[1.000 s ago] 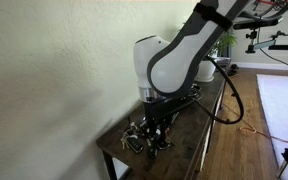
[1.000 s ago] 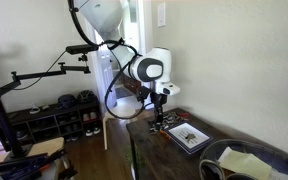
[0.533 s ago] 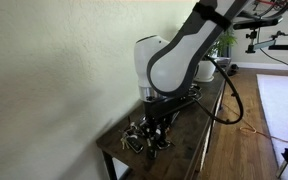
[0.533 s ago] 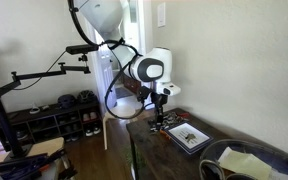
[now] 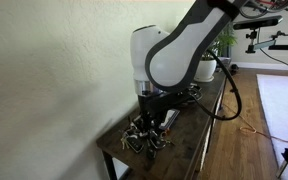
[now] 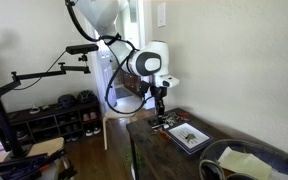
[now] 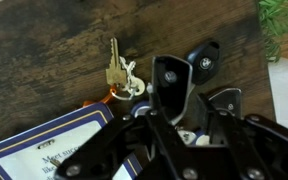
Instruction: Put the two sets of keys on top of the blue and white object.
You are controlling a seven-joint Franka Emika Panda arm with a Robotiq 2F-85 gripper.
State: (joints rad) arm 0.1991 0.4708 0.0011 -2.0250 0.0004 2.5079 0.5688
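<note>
The main risk is a weak hold: the bunch of keys (image 7: 119,75) is loose, so if the claw (image 7: 192,105) takes only one key, the rest can swing and slip, or drag the booklet (image 7: 44,150) by its corner. The claw is half narrowed; I cannot tell if it holds something. The bunch lies on the tabletop (image 7: 44,55) just beside the booklet's corner, and its brass key points away from the booklet, long axis nearly upright in the wrist view; a black fob (image 7: 204,58) lies close to the claw

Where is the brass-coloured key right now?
In the wrist view, the brass-coloured key shows left of the gripper, over the dark tabletop, just beyond the blue and white booklet's corner.
</note>
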